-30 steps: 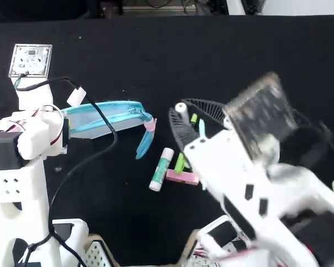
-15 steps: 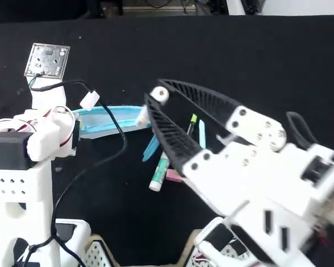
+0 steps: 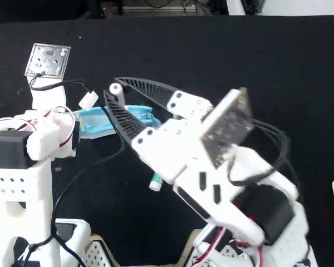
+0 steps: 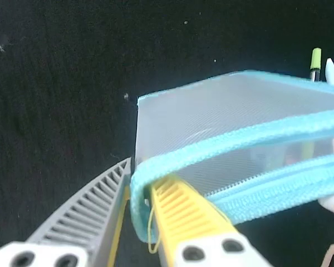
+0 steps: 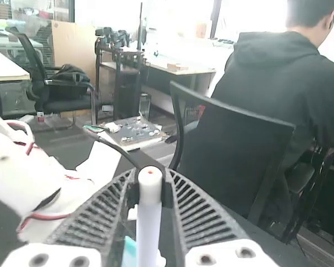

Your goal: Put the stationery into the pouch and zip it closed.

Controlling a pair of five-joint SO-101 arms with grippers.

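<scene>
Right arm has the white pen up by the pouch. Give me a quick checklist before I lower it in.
1. Left end effector clamped on the pouch rim: ok.
2. Pouch mouth open: ok, the two zipper bands lie apart in the left wrist view.
3. Right end effector gripping the white pen: ok, the pen is upright between its fingers.
4. Pen lined up over the mouth: cannot tell, the arm covers the opening in the high view.
5. Other stationery packed: not ok, the glue stick and green pen lie on the table.
</scene>
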